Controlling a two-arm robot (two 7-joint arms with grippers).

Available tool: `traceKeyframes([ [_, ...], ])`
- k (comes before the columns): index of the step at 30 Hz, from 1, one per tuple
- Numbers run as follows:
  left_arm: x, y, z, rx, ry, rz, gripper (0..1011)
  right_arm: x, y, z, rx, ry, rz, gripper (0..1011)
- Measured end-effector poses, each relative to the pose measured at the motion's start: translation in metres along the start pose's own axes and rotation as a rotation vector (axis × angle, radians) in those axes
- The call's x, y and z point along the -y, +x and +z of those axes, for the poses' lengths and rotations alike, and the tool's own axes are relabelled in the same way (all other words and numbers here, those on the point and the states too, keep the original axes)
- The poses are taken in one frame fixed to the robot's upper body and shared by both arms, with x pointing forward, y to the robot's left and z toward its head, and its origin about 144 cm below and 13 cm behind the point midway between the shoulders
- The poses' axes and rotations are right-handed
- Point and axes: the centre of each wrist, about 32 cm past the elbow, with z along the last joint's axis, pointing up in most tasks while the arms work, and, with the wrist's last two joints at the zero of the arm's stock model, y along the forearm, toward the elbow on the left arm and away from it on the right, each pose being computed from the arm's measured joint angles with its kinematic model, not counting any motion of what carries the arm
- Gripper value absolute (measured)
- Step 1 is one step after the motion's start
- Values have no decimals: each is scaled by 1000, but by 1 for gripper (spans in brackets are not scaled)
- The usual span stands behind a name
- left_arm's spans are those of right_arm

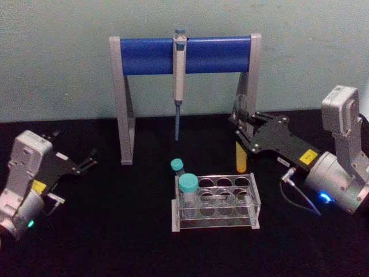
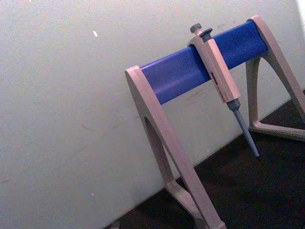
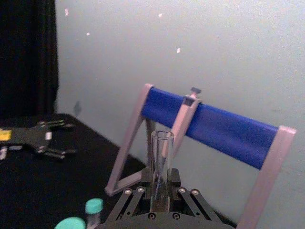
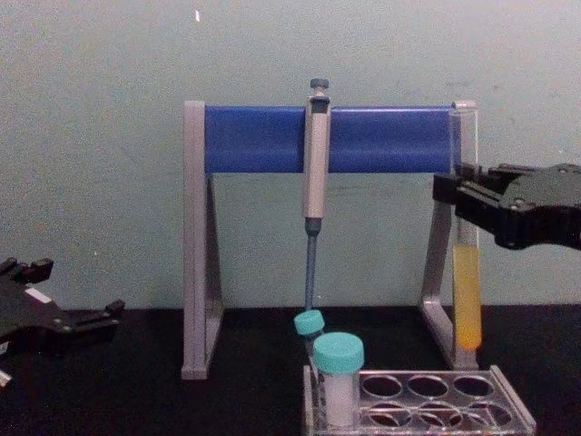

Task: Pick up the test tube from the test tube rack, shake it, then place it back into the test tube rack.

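One test tube [image 4: 467,291] upright in right gripper [image 4: 462,196]; clear of rack [image 4: 454,401].

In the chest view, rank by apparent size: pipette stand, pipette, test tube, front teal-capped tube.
1. pipette stand
2-3. test tube and pipette: similar length, tube nearer the camera, so unranked
4. front teal-capped tube

pipette stand [image 1: 144,55] near behind rack [image 1: 254,195], capped tubes [image 1: 188,186] occupying left holes
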Motion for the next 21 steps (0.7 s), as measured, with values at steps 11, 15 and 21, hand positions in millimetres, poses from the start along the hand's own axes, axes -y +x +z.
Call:
traceKeyframes([
  [11, 0, 0, 0, 0, 0, 0, 1001, -2, -4, 1, -130, 36, 122, 232],
  [15, 0, 0, 0, 0, 0, 0, 1001, -10, -5, -4, -167, 85, 137, 232],
  [21, 0, 0, 0, 0, 0, 0, 1001, -24, -4, -13, -155, 156, 107, 232],
])
